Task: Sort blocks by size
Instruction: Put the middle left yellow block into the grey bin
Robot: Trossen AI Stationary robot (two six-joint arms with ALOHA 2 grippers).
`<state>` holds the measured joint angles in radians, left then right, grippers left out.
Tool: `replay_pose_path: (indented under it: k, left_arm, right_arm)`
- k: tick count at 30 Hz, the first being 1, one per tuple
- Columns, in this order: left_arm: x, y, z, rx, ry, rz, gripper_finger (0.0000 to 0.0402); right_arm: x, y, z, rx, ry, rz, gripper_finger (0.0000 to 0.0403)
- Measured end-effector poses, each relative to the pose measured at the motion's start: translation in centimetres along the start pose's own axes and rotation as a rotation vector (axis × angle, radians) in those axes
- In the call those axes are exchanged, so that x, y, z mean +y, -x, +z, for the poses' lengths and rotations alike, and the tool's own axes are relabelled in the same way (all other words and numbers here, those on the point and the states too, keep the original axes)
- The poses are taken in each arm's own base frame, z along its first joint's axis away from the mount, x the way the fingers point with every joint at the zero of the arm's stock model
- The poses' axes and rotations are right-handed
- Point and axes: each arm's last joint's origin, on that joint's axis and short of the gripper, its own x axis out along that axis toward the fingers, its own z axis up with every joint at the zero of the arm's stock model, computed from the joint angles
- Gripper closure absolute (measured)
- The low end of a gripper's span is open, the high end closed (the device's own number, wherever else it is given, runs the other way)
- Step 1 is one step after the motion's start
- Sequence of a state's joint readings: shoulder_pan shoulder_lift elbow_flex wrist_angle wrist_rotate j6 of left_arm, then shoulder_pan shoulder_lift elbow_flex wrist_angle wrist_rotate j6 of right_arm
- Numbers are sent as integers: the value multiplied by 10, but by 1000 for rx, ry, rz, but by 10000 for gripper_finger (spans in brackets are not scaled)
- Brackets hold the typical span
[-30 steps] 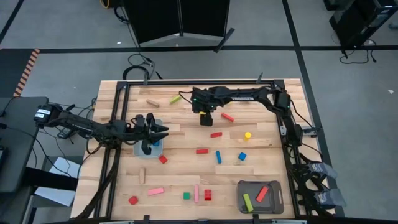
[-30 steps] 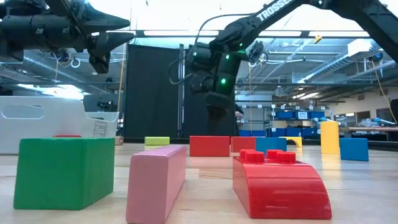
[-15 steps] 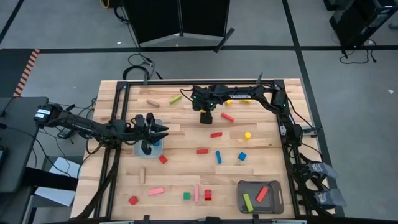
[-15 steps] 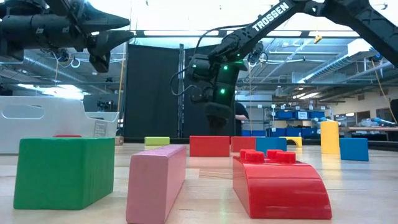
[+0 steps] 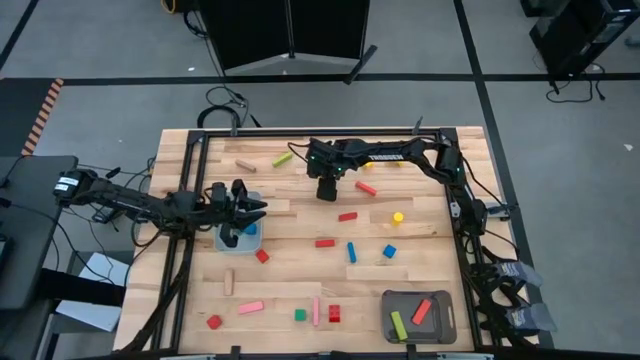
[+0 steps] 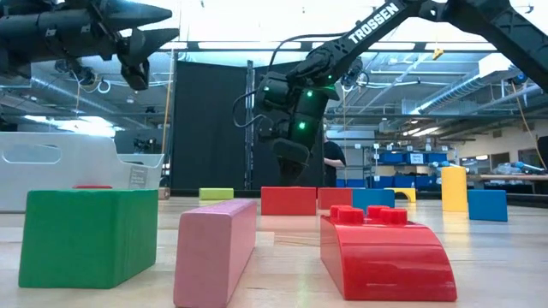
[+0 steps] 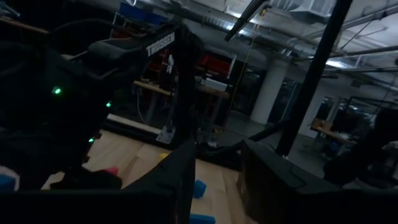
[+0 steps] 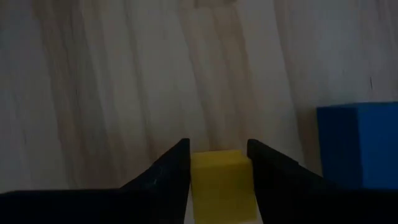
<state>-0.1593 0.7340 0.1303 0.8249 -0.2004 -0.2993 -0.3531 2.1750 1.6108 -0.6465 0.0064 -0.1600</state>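
Two dark fingers of the right end effector (image 8: 217,165) clamp a yellow cube (image 8: 221,182) on the table (image 8: 112,93); a straight lift should clear the neighbouring blue block (image 8: 360,143).

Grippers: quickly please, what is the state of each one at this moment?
Left gripper: over the tray, holding nothing visible; partly open.
Right gripper: fingers closed against a yellow block.

Two trays (image 5: 418,317), two arms (image 5: 400,155), scattered blocks (image 5: 352,252).
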Motion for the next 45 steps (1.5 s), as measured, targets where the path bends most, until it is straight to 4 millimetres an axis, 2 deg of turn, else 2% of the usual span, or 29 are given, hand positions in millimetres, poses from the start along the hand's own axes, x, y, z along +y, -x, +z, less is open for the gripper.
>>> replay_pose_path:
  k: [5,9,16,22,25,27,30,33,36,40,45]
  left_arm:
    - [-2,3,5,-18,11,-41,265]
    - [-7,7,8,-34,9,-75,265]
    - [-12,14,13,-48,-10,-112,265]
    - [-11,20,16,-48,-25,-111,265]
    - [-11,23,18,-55,-26,-113,265]
    - [-11,23,19,-65,-29,-115,265]
    - [-11,24,20,-68,-41,-115,265]
    - [-11,24,19,-63,-44,-114,265]
    - [-12,24,19,-61,-43,-119,265]
    - [-13,25,19,-64,-43,-133,265]
    - [-14,25,19,-64,-42,-140,265]
  right_arm:
    - [5,0,1,-8,-25,1,255]
    - [20,0,11,-90,-32,14,255]
    - [74,9,41,-381,10,1,252]
    - [123,31,67,-729,11,27,253]
    - [139,42,74,-869,5,17,253]
    - [143,48,78,-939,-10,26,252]
    - [141,43,83,-1026,-64,48,251]
    - [142,24,86,-1059,-93,88,251]
    - [150,6,89,-1055,-85,126,251]
    - [160,-7,102,-1085,-74,200,248]
    - [166,-17,114,-1050,-55,235,209]
